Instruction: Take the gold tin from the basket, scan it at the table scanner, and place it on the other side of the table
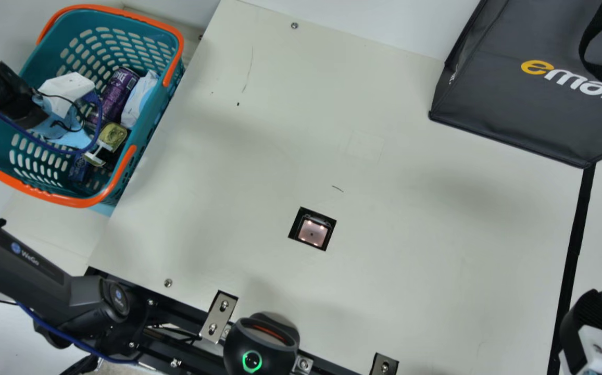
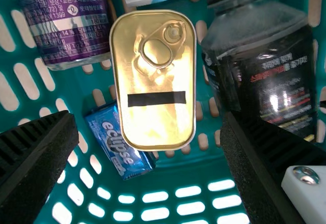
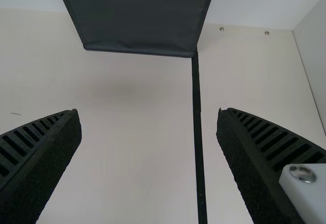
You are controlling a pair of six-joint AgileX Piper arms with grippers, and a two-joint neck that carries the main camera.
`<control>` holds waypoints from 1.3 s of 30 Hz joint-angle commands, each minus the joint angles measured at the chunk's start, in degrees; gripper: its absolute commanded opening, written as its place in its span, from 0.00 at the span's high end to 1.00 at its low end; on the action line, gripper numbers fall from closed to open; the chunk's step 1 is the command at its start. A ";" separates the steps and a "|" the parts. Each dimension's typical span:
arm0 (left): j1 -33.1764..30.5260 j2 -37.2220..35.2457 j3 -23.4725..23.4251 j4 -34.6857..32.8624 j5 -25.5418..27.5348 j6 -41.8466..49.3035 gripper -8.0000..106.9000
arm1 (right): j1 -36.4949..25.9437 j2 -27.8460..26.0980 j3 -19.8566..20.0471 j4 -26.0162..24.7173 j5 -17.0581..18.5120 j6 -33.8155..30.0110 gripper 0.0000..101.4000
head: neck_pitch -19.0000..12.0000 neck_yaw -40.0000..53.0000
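- Upper left, your left gripper (image 1: 69,87) spreads its fingers (image 2: 41,147) wide, holding nothing.
- Gold tin (image 2: 155,81) sits beyond and between them.
- Lower right, your right gripper (image 1: 590,317) gapes, empty.

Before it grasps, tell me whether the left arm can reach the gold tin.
Probably yes: the open left gripper is over the gold tin, nothing covering it, though the dark bottle beside it may crowd the grip.

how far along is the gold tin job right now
No step looks finished: the gold tin lies ungripped in the basket. The pick seems to be under way, with the left gripper open over the tin. Left to do: grip and lift it, scan it at the table scanner, and place it on the other side of the table.
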 commanded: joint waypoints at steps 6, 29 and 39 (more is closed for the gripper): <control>-0.17 1.40 0.61 0.04 -2.46 1.46 0.15 | 0.00 0.00 0.00 0.00 0.00 0.00 0.06 | -1.75 0.23; -1.44 3.64 3.12 -1.14 -6.04 1.12 0.26 | 0.00 0.00 0.00 0.00 0.00 0.00 0.06 | -1.75 0.23; -1.92 4.09 3.22 -1.26 -6.85 -0.95 0.84 | 0.00 0.00 0.00 0.00 0.00 0.00 0.06 | -1.75 0.23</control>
